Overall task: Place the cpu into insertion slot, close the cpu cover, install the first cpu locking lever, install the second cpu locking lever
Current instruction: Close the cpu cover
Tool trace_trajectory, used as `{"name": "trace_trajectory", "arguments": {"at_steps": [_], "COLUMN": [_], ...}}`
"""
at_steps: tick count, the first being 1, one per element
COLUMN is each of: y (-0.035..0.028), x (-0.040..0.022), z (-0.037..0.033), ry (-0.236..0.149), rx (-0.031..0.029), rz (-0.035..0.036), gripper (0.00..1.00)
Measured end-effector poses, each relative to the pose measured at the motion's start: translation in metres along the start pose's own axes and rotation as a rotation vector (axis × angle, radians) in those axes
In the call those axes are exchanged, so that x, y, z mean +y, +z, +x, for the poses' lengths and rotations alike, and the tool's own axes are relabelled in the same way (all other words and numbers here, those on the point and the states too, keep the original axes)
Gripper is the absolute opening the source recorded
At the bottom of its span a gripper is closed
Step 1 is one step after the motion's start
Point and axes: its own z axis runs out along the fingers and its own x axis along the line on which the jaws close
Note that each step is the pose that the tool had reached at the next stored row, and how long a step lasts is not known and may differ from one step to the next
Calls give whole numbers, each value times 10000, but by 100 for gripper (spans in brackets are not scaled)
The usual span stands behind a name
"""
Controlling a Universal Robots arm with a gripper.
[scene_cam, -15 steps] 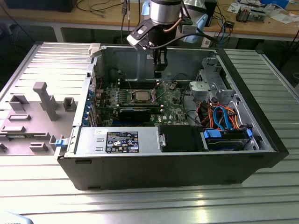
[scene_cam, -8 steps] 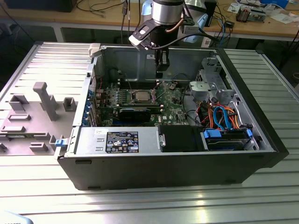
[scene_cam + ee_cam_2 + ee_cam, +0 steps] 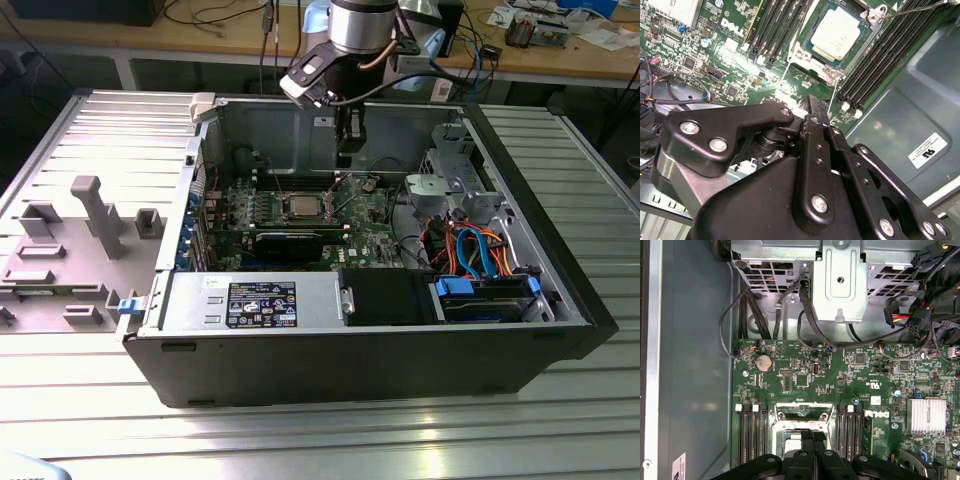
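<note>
Now cpu in insertion slot; gripper pinched above.

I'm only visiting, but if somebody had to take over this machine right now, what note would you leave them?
The gripper is shut and hangs over the motherboard beside the insertion slot. Its tip is near a thin wire lever; contact unclear.
Done: the cpu sits in the slot, and the cpu cover looks lowered around it.
Left: both locking levers appear unlatched.
</note>
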Motion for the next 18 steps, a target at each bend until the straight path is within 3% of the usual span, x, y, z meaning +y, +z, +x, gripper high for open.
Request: {"name": "trace_trajectory", "arguments": {"at_steps": [18], "y": [17], "x": [107], "z": [8], "ry": [1], "rx": [0], "rz": [0], "gripper": [11]}}
